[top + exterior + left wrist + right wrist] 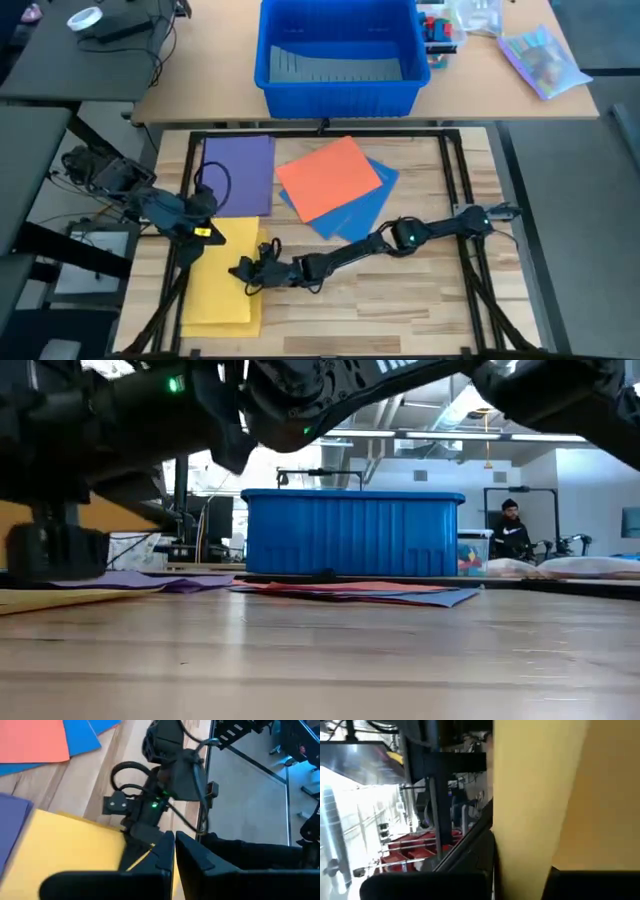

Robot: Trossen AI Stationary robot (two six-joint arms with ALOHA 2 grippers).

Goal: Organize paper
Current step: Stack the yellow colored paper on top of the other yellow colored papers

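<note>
Sheets of paper lie on the worktop (400, 300), in four colours: purple sheets (240, 172), yellow sheets (222, 285), one orange sheet (328, 177) and two blue sheets (365, 208) (mostly covered by the orange one). Two robot arms work over them, so two grippers: the left gripper (210, 232) and the right gripper (248, 270). Beyond stands one blue bin (338, 55), and two clear bags (545, 58).
</note>
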